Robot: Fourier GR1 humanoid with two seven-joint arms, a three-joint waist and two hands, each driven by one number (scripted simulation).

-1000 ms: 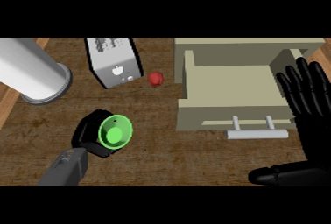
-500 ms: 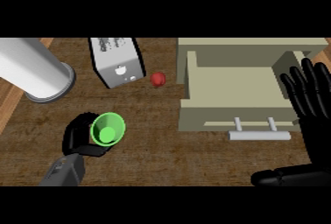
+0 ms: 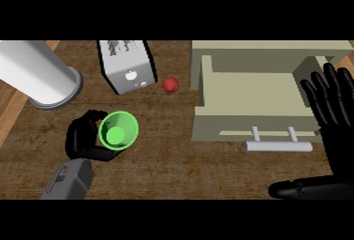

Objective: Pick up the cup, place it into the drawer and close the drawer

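Kitchen: wooden counter with open drawer.

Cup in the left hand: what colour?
Bright green cup, seen clearly in the head view, the only view.

a large white cylinder lies at ten o'clock on the brown counter; a grey-white box stands at eleven; a small red object sits near twelve.

Green cup, beige drawer, small red object, brown wood-grain counter
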